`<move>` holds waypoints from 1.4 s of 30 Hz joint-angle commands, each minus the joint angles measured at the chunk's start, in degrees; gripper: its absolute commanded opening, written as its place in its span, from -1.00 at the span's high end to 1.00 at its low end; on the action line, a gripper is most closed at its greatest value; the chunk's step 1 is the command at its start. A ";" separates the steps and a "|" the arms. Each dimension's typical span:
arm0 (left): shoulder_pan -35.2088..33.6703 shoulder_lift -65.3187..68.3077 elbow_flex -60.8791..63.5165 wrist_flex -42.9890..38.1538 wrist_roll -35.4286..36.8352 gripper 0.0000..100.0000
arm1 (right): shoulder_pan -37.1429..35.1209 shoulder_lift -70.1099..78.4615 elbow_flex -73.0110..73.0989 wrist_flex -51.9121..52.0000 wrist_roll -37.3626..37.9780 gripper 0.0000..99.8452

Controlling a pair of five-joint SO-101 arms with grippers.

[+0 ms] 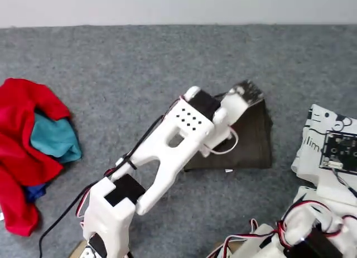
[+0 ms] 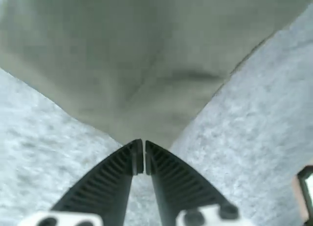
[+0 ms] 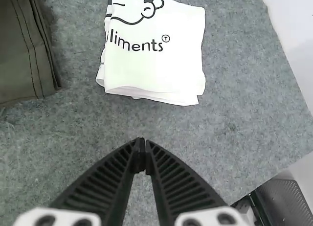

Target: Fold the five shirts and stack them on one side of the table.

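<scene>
From above, the left arm stretches across the grey felt-covered table (image 1: pixel 111 73), with the left gripper (image 1: pixel 245 93) at the near left corner of a folded dark olive shirt (image 1: pixel 251 141) in the middle. A crumpled red shirt (image 1: pixel 22 135) and a teal shirt (image 1: pixel 53 138) lie heaped at the left edge.

From the left wrist, the two fingers are pressed together at the olive shirt's corner. I cannot tell if cloth is pinched.

From the right wrist, the right gripper (image 3: pixel 142 155) is also closed, holding nothing, above bare felt. A folded white shirt with black print (image 3: pixel 154 55) lies near it, beside the olive one.
</scene>
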State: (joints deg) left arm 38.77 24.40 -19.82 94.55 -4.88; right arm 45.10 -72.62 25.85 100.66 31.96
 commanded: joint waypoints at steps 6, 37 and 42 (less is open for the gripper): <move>-1.58 3.60 15.78 -7.91 0.35 0.97 | 0.48 -0.13 -0.09 2.24 0.18 0.97; -46.59 -44.92 4.53 5.89 -8.44 0.97 | -34.15 26.51 3.34 -4.79 -6.77 0.97; -53.45 -49.58 7.69 5.89 -9.49 0.97 | -43.03 36.97 3.34 -13.41 -11.08 0.97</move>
State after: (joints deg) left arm -11.43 -21.85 -12.88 99.38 -13.58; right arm 6.33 -40.88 29.27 92.13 23.16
